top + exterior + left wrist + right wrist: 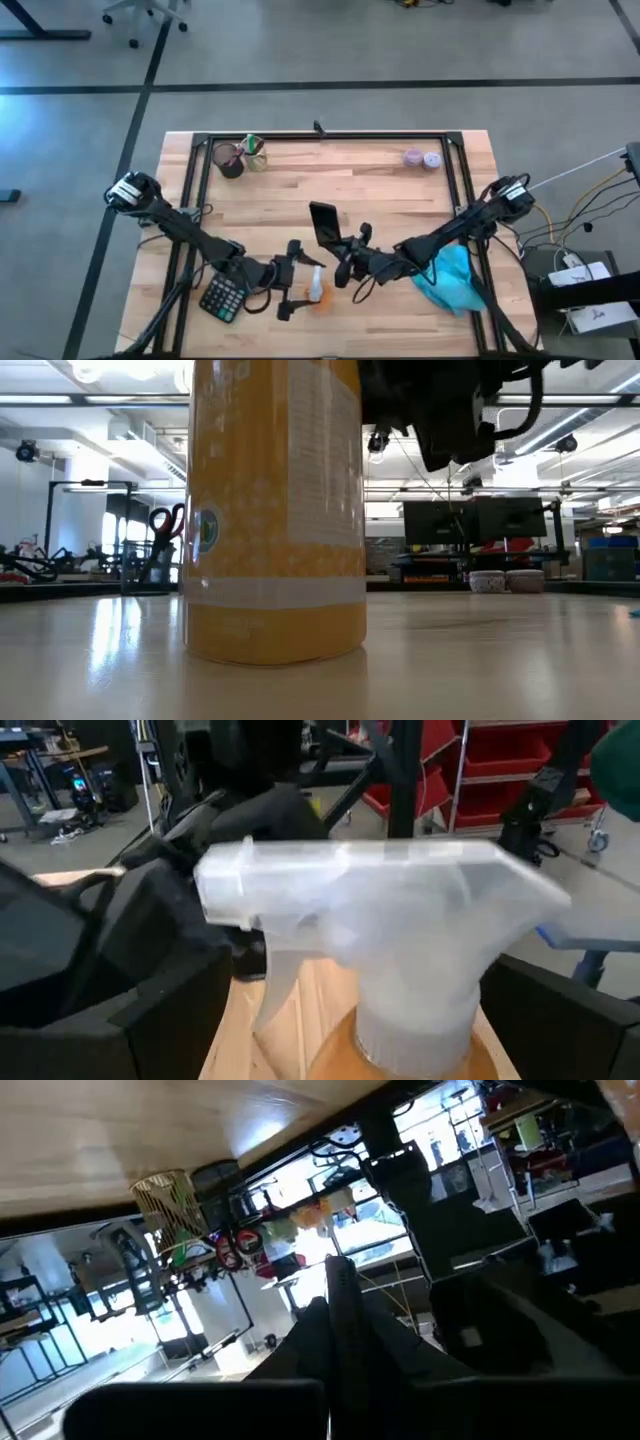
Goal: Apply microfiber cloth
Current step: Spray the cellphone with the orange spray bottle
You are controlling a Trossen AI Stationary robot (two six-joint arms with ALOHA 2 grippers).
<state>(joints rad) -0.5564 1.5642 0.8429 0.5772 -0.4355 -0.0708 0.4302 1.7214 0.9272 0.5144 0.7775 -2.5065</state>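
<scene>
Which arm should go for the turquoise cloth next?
Probably the right: the microfiber cloth lies beside the right arm, whose tool grips the phone. The left tool brackets the spray bottle, farther off.

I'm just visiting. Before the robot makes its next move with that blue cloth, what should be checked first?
1. Microfiber cloth free to grab: not ok, it lies crumpled partly under the right arm.
2. Right tool empty: not ok, it looks shut on the black phone.
3. Left tool empty: ok, open, with its fingers either side of the orange spray bottle.
4. Bottle standing upright: ok.
5. Calculator clear of the cloth: ok, it is far off by the left arm.
</scene>
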